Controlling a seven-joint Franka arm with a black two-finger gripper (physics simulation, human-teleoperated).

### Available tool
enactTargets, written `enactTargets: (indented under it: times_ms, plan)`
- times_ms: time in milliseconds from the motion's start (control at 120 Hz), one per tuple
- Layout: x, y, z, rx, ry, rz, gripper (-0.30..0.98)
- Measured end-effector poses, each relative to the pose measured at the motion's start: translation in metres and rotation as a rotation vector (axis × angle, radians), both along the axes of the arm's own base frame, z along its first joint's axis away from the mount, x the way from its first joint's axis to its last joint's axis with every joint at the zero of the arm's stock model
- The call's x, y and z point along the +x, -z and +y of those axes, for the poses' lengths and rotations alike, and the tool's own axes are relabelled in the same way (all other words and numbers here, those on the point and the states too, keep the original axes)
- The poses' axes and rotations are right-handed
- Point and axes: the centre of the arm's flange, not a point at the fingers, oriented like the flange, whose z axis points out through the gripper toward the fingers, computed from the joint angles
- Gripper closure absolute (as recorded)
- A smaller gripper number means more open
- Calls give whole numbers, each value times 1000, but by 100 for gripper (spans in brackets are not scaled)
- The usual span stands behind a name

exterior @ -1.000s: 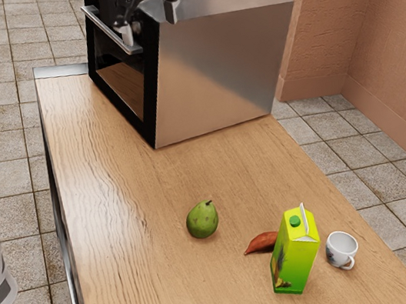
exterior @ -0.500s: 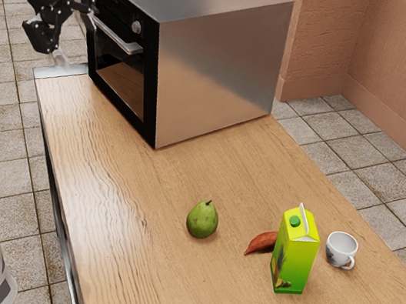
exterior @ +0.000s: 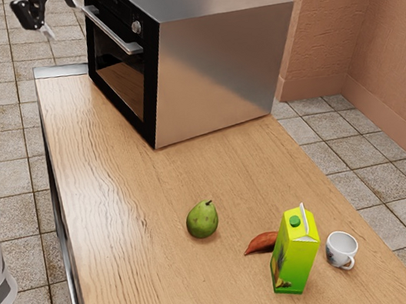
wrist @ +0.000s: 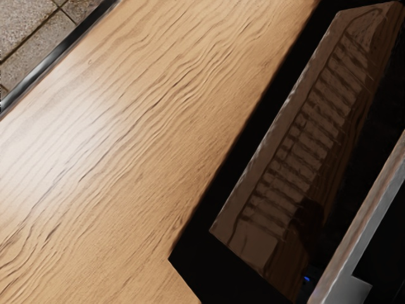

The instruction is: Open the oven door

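Note:
At the top of the exterior view, my gripper (exterior: pixel 64 19) is off the oven's front, on the exterior view's left of the handle. Its two fingers stand apart with nothing seen between them. The oven (exterior: pixel 210 57) is a steel box with a black front, and its door (exterior: pixel 122 79) is closed. A silver bar handle (exterior: pixel 112 30) runs along the door's upper part. In the wrist view the dark door glass (wrist: pixel 297 139) reflects a rack-like pattern, and the handle (wrist: pixel 364 234) crosses near the hand.
On the wooden counter (exterior: pixel 120 213) are a green fruit (exterior: pixel 202 220), a reddish pod-like item (exterior: pixel 262 243), a green juice carton (exterior: pixel 295 252) and a white cup (exterior: pixel 341 248). Two knobs sit above the oven handle. A wall stands behind the oven.
My gripper has moved from over the oven handle toward the exterior view's left, then a little higher in that view. The oven door looks the same.

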Motion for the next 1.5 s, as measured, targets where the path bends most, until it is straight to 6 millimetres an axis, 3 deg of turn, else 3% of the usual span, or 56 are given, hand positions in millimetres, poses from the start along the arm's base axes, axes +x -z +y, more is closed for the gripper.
enactTargets:
  times_ms: [300, 508, 750, 900, 1050, 1192, 1292, 1500]
  plan:
    - [29, -4, 3, 141, 194, 1, 0]
    - [7, 3, -15, 308, 433, -10, 0]
    - [-31, 11, 37, 376, 468, 7, 0]
    - [-35, 13, 55, 413, 492, 43, 0]
    - [-4, 23, 69, 448, 565, 71, 0]
    - [25, 31, 68, 492, 644, 35, 0]
    - [37, 44, 70, 504, 675, 20, 0]
    - [52, 50, 78, 544, 706, 13, 0]
